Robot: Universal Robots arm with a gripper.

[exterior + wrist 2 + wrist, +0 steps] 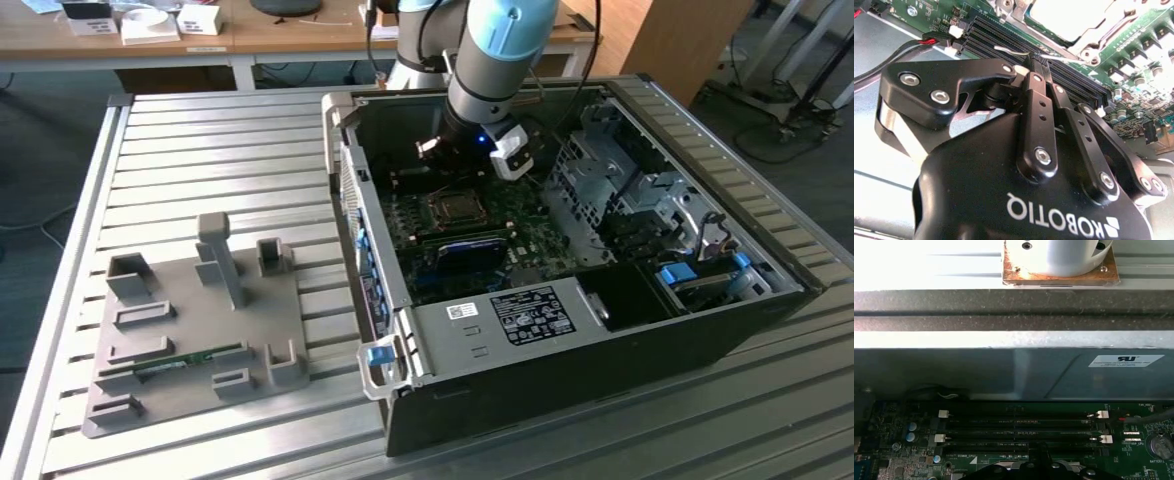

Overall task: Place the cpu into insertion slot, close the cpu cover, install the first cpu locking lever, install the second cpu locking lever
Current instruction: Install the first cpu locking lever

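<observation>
Claw [1036, 64] pressed together, nothing visibly pinched, tips at the black memory slots [999, 36] just beside the insertion slot [454, 207], mid-frame in the exterior view inside the open computer case [601, 365]. In the second wrist view the silvery cpu [1069, 17] lies in that slot, cpu cover [1093, 40] framing it. Case sits on the slatted counter [227, 150], grey fixture tray [180, 300] at the exterior view's lower left.

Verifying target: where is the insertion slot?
The insertion slot sits on the green board, toward the exterior view's left inside the computer case, near the end effector.
</observation>
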